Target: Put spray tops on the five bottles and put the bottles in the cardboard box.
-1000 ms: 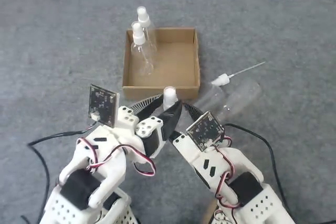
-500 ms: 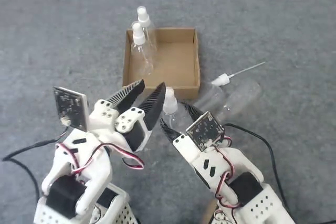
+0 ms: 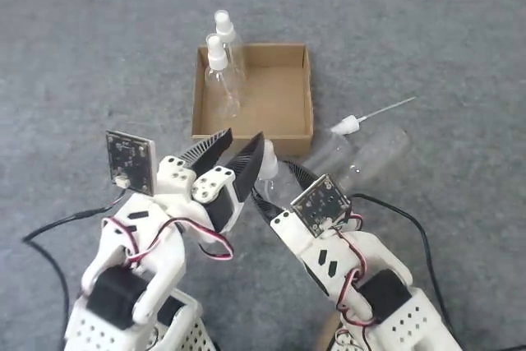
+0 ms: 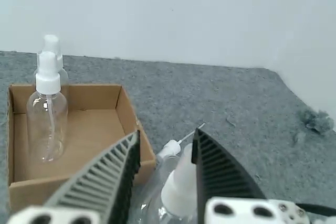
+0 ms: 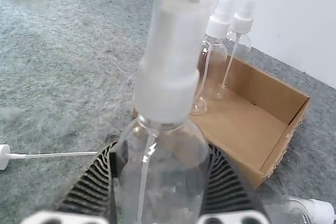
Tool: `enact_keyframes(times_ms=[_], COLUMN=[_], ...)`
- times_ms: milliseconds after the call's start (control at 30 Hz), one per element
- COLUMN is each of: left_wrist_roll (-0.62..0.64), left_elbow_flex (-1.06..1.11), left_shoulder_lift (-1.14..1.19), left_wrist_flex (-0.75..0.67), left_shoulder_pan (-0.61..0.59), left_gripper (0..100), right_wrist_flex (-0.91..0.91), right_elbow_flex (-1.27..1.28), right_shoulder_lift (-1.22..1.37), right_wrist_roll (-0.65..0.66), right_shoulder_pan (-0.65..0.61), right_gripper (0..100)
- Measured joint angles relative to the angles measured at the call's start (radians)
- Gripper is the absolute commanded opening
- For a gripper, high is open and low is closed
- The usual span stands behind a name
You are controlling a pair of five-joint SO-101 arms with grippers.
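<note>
My right gripper (image 3: pixel 271 178) is shut on a clear bottle (image 5: pixel 160 156) held upright, with a white spray top (image 3: pixel 267 158) on its neck. The left gripper (image 3: pixel 244 133) is open just left of that top, and its fingers (image 4: pixel 110 177) do not touch it. The cardboard box (image 3: pixel 293 125) lies just beyond both grippers. Two capped bottles (image 3: pixel 220 71) stand at its back left corner. Right of the box lie two clear bottles without tops (image 3: pixel 370 152) and a loose spray top (image 3: pixel 348 126) with its thin tube.
Grey carpet covers the table. Black cables (image 3: pixel 57 223) trail beside both arm bases. Open carpet stretches left of the box and to the far right.
The left gripper drew back to the left, then edged a little closer again. My right gripper kept still with the bottle.
</note>
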Motion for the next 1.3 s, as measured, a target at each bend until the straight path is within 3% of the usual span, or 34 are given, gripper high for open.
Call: enact_keyframes(times_ms=[800, 1033, 1300], left_wrist_roll=[-0.052, -0.057, -0.057], left_elbow_flex=[-0.035, -0.037, 0.043], left_shoulder_lift=[-0.08, -0.222, -0.222], left_wrist_flex=[0.141, 0.15, 0.11], left_shoulder_pan=[-0.005, -0.138, -0.169], left_gripper=[15, 15, 14], right_wrist_flex=[0.002, 0.0, 0.0], right_elbow_flex=[0.014, 0.014, 0.014], right_shoulder_lift=[0.002, 0.002, 0.002], right_wrist_roll=[0.005, 0.005, 0.005], right_shoulder_pan=[0.0, 0.0, 0.0], right_gripper=[0.7, 0.7, 0.7])
